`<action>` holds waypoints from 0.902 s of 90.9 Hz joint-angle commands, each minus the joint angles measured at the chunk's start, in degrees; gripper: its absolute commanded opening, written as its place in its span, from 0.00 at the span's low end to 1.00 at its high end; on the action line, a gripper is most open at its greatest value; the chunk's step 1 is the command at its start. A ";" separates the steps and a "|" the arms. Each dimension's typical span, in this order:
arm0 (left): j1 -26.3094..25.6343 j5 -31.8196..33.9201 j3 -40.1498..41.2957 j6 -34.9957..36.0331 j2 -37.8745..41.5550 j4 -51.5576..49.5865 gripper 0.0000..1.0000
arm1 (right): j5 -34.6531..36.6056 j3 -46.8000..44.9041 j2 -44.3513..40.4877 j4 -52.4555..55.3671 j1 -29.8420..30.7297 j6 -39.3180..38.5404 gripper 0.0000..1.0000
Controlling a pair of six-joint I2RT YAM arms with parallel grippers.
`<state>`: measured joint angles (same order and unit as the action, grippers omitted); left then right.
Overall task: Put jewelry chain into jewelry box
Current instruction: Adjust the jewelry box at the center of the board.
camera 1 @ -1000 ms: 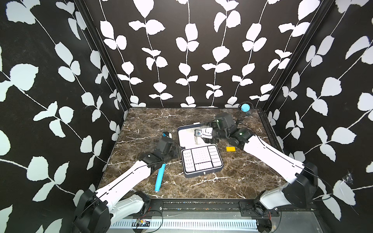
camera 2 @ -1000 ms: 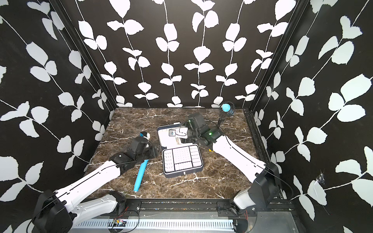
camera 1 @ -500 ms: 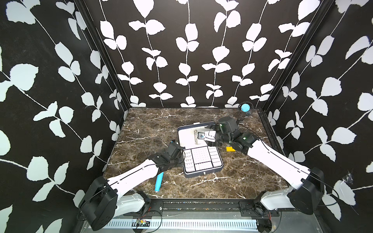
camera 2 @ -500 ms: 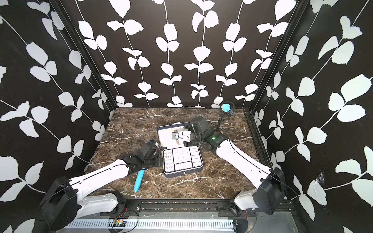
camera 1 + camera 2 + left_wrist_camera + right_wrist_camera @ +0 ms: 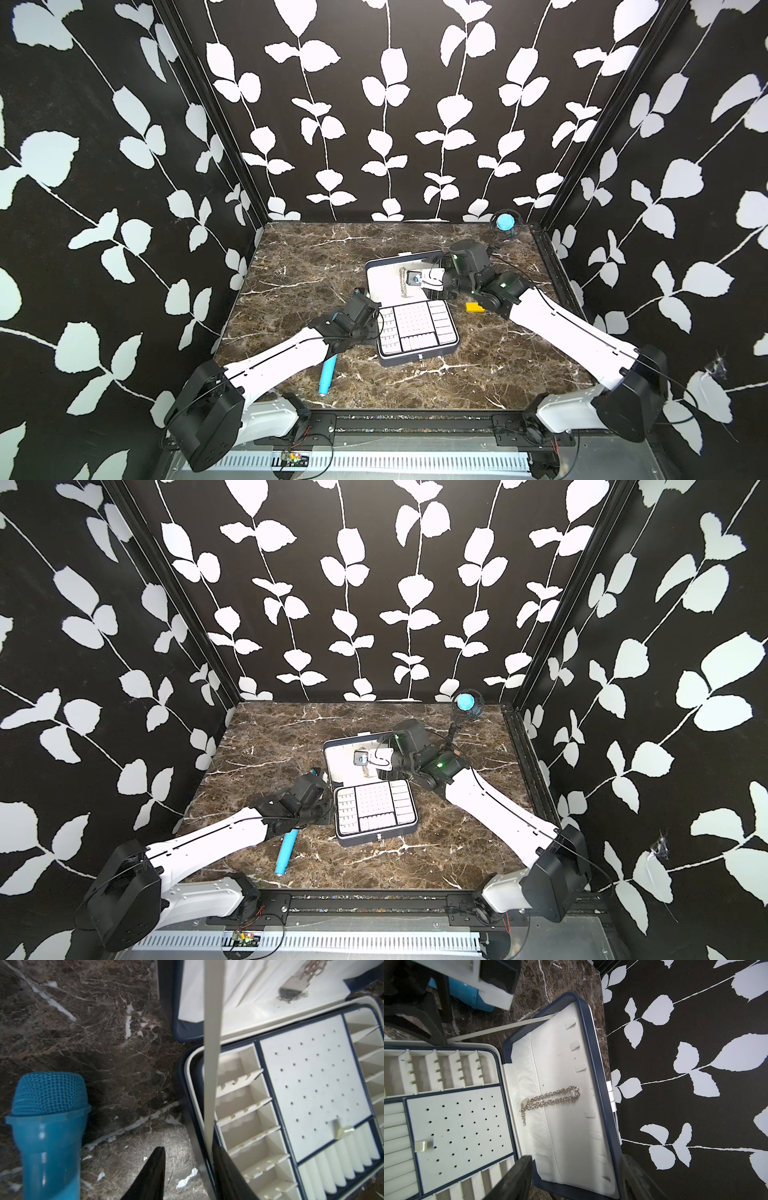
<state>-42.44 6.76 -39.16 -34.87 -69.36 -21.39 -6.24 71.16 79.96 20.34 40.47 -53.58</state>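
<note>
The jewelry box [image 5: 419, 359] lies open in the middle of the table, its gridded white tray toward me and its lid folded flat behind. The jewelry chain [image 5: 550, 1099] lies doubled on the lid's white lining [image 5: 404, 282]. My right gripper [image 5: 575, 1156] hovers open over the lid's right end [image 5: 430, 277], a little short of the chain, with nothing between its fingers. My left gripper [image 5: 188, 1148] is low at the tray's left side [image 5: 375, 330]. Its jaws straddle the box's left wall [image 5: 191, 1057], one finger outside over the table and one inside, with a gap still showing.
A blue toy microphone [image 5: 328, 374] lies on the marble just left of my left gripper [image 5: 47, 1126]. A small yellow block [image 5: 473, 307] sits right of the box under my right arm. A blue-topped stand [image 5: 505, 222] occupies the back right corner. Patterned walls close three sides.
My left arm has lowered its gripper beside the blue microphone at the box's left wall, and its jaws have narrowed. The right gripper has barely shifted over the lid.
</note>
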 commanded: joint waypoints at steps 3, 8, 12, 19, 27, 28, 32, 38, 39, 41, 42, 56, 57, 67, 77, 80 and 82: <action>0.54 5.39 -1.08 2.35 -0.15 -4.88 0.39 | 0.09 3.18 1.88 -2.16 -0.24 -1.19 0.68; 0.89 5.54 -1.05 2.59 -0.16 -4.99 0.39 | 0.09 3.62 2.74 -1.79 -0.26 -2.10 0.68; 1.29 5.73 -0.94 2.64 -0.03 -4.96 0.39 | 0.02 5.90 3.60 -1.13 -0.26 -2.87 0.69; 1.89 5.33 -0.76 2.71 0.18 -4.61 0.38 | -0.51 8.24 5.29 0.29 -0.23 -3.81 0.69; 1.92 4.22 -0.16 2.74 0.95 -2.96 0.39 | -1.66 10.86 7.62 2.24 -0.22 -4.14 0.70; 1.92 4.04 -0.15 2.68 0.96 -2.83 0.39 | -1.80 11.16 7.86 2.42 -0.22 -4.15 0.70; 1.92 3.53 -0.18 2.70 0.97 -2.57 0.39 | -2.21 12.15 8.96 2.94 -0.24 -4.04 0.71; 1.92 3.18 -0.35 2.78 0.95 -2.52 0.39 | -2.30 13.54 10.72 3.75 -0.26 -3.79 0.72; 1.92 3.18 -0.33 2.79 0.97 -2.48 0.39 | -2.25 13.73 10.99 3.83 -0.24 -3.76 0.72; 1.92 3.10 -0.31 2.90 0.98 -2.51 0.39 | -2.08 14.03 11.15 3.90 -0.29 -3.80 0.72; 1.92 3.13 -0.31 2.93 0.94 -2.47 0.39 | -2.01 14.20 11.21 3.95 -0.25 -3.80 0.73; 1.92 3.43 0.09 3.38 1.41 -2.43 0.39 | -2.40 15.72 15.22 4.06 -0.35 -2.73 0.76; 1.92 3.47 0.11 3.35 1.42 -2.48 0.39 | -2.34 15.79 15.40 4.03 -0.32 -2.70 0.76; 1.92 3.52 0.31 3.42 1.46 -2.43 0.39 | -2.00 16.12 16.67 2.76 -0.46 -2.14 0.77; 1.92 3.77 0.31 3.47 1.58 -2.64 0.39 | -2.09 16.12 17.39 0.91 -0.52 -1.66 0.77; 1.92 3.80 0.35 3.54 1.66 -2.68 0.39 | -2.03 16.19 17.62 0.52 -0.51 -1.62 0.77; 1.92 3.85 0.34 3.55 1.70 -2.73 0.39 | -2.00 16.20 17.73 0.37 -0.55 -1.61 0.77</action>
<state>-41.06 8.93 -39.40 -32.25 -69.28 -22.02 -7.94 85.47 97.36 23.68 40.27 -56.55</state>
